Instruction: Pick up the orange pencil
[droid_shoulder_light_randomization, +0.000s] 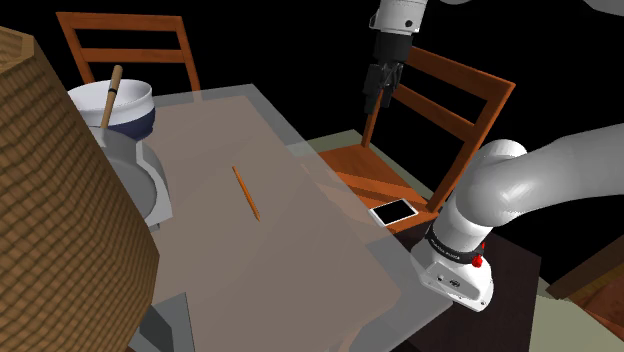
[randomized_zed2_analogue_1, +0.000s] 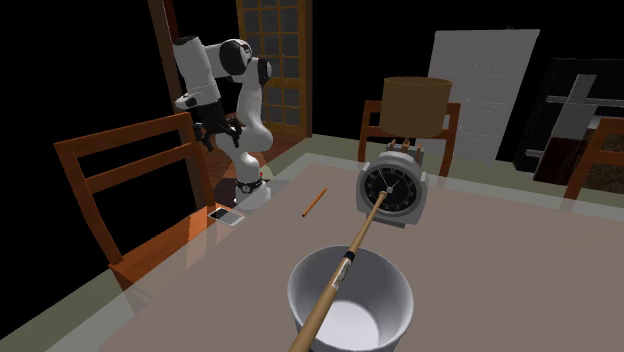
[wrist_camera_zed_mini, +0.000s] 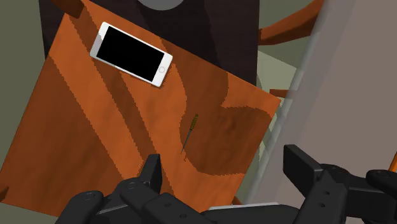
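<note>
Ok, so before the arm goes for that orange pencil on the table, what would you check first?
1. Fingers open: ok. The gripper has its fingers standing apart with nothing between them.
2. Gripper above the orange pencil: not ok. It hangs over the chair seat, off the table's edge.
3. Pencil free to lift: ok. It lies flat on the table with nothing touching it.
4. Way across clear: ok, likely. The bowl and clock stand beyond the pencil, away from the gripper's side.
5. Phone out of the way: ok. It lies on the chair seat, below table level.
</note>
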